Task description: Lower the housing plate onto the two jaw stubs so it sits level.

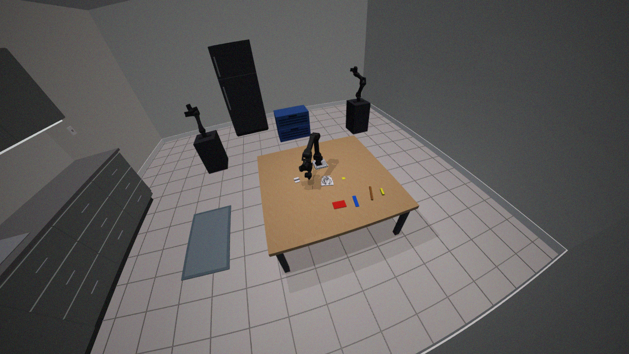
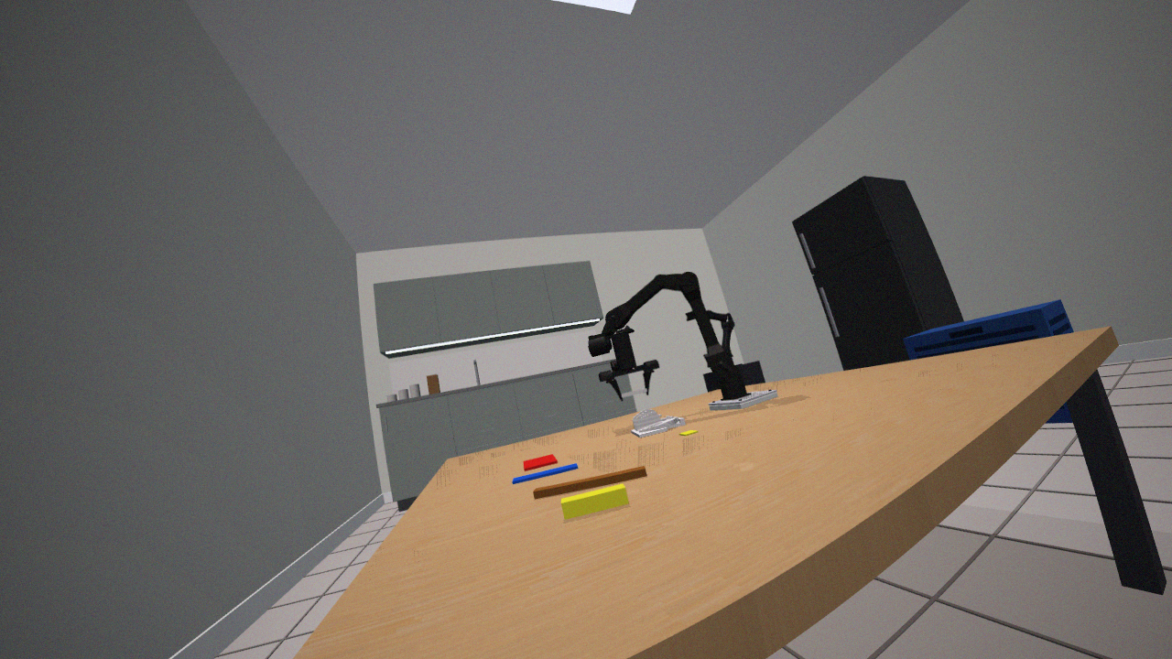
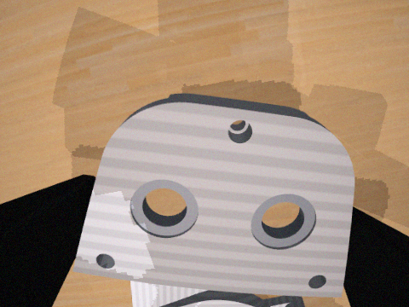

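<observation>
My gripper is shut on the housing plate, with one black finger at each side edge. The plate is pale grey with a rounded far edge, two large ringed holes and three small ones. It hangs well above the table and shows as a thin pale strip between the fingertips in the exterior view. The white base assembly stands on the table, off to one side of the gripper. Part of it shows below the plate in the wrist view. The jaws and stubs are too small to tell apart.
A small white stand is left of the assembly. A flat yellow piece lies on its other side. A red block, blue bar, brown bar and yellow block lie towards the table's front.
</observation>
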Action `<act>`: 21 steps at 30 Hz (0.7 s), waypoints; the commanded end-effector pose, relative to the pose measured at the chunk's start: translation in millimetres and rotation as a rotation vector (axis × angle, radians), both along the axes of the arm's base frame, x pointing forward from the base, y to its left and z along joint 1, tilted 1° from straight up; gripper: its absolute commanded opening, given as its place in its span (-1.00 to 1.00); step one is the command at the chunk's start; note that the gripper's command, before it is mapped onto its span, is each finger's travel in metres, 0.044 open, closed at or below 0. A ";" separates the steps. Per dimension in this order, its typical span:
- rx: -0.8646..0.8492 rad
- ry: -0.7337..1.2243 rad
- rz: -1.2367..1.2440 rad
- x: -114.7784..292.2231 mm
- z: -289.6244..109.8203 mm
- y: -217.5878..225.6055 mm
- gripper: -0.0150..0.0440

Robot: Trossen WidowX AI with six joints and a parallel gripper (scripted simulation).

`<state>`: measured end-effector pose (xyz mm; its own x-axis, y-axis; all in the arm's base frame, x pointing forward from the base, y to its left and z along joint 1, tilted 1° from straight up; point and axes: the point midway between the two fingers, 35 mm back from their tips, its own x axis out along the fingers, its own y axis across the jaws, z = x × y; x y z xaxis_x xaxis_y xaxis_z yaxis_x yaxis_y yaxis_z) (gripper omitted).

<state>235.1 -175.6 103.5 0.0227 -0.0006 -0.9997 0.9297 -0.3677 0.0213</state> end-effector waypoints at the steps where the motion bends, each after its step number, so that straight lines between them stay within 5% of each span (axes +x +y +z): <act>1: -0.002 0.000 0.096 2.7 -0.5 10.9 0.70; 21: -0.009 -0.002 0.591 17.3 -0.2 64.6 0.70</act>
<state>252.4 -119.3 104.0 0.0240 0.0031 -0.9997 0.9895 0.1427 0.0242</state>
